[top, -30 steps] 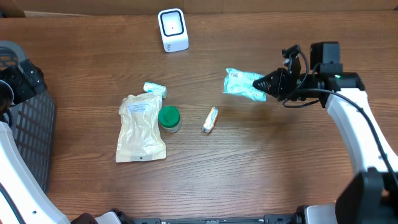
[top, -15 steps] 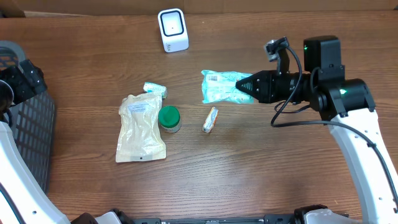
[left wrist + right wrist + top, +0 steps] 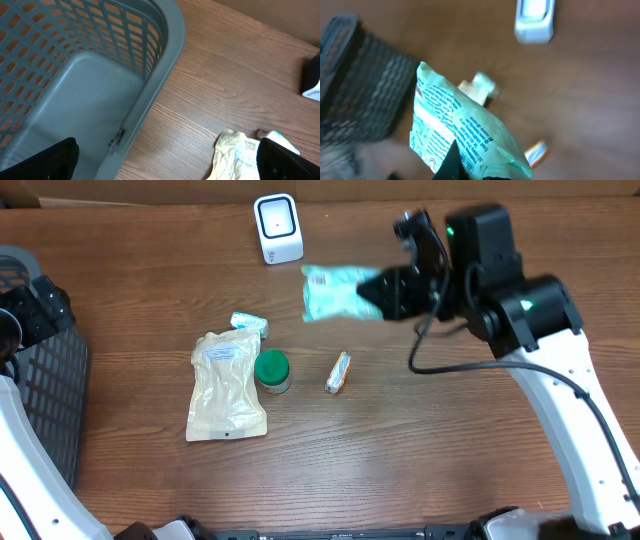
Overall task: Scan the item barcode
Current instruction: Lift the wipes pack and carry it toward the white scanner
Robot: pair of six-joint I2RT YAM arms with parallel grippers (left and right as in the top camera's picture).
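**Wood-grain table, packet aloft just short of the scanner**

Brown wooden table (image 3: 420, 470) is filling the overhead view, with a white barcode scanner (image 3: 277, 227) standing at its twelve o'clock edge, window facing up. The right gripper (image 3: 374, 292) is clamping one end of a mint-green printed packet (image 3: 330, 288), jaws fully closed on the foil, and is holding it above the table at about four o'clock from the scanner, near it but not over it. The wrist view is showing blue print on the packet's face. It is too blurred to pick out a barcode, so I cannot tell which side is carrying it.

At nine o'clock the left gripper (image 3: 166, 150) is hanging wide open and empty beside the grey mesh basket (image 3: 45, 395). A beige pouch (image 3: 227, 385), a green-lidded jar (image 3: 271, 370), a small sachet (image 3: 249, 324) and a little orange-and-white tube (image 3: 339, 372) are lying around the middle, untouched.

The step in hand looks to be presenting the packet, with the pick-up done and the scan not yet made. The next move is calling for travel toward ten o'clock until the packet is sitting over the scanner's window, then a wrist roll so the barcode panel is facing it flat. The slack foil is likely to need holding taut and steady.
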